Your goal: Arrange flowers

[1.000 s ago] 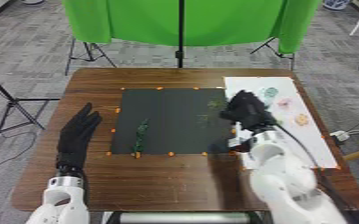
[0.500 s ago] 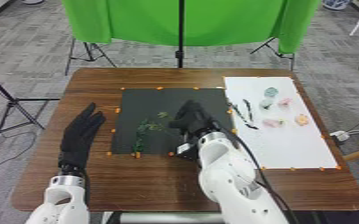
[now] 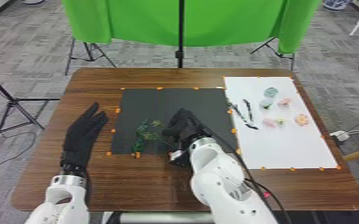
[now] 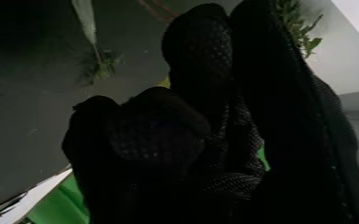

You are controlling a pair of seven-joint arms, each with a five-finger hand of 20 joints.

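left hand: the left hand [image 3: 82, 132] is over the left part of the wooden surface [image 3: 100, 82], just beside the dark mat [image 3: 171, 100]; fingers straight and near one another, thumb a little apart, nothing in them.
right hand: the right hand [image 3: 186, 127] is over the right half of the mat, fingers bent in around the thin sprig; the exact grip is hidden behind the glove.
thin sprig: the thin sprig [image 3: 156, 123] pokes out from the right hand toward the left, its leafy tips over the mat, near the leafy stem.
leafy stem: the leafy stem [image 3: 140, 143], fuller and green, is on the mat near its left edge, pointing away from the robot.
white sheet: the white sheet [image 3: 282, 150] is to the right of the mat, askew.
dark stems: two dark stems [image 3: 249, 111] are on the sheet's left side, side by side.
blooms: farther right on the sheet are blue-green blooms [image 3: 270, 92], a pale pink bloom [image 3: 285, 101] near them, and nearer the robot a pink bloom [image 3: 269, 122] and a peach bloom [image 3: 301, 120].
edges: orange tabs [image 3: 159, 88] dot the borders of mat and sheet.
behind: a green cloth [image 3: 140, 25] hangs beyond the surface, a black pole [image 3: 181, 35] in front of it.
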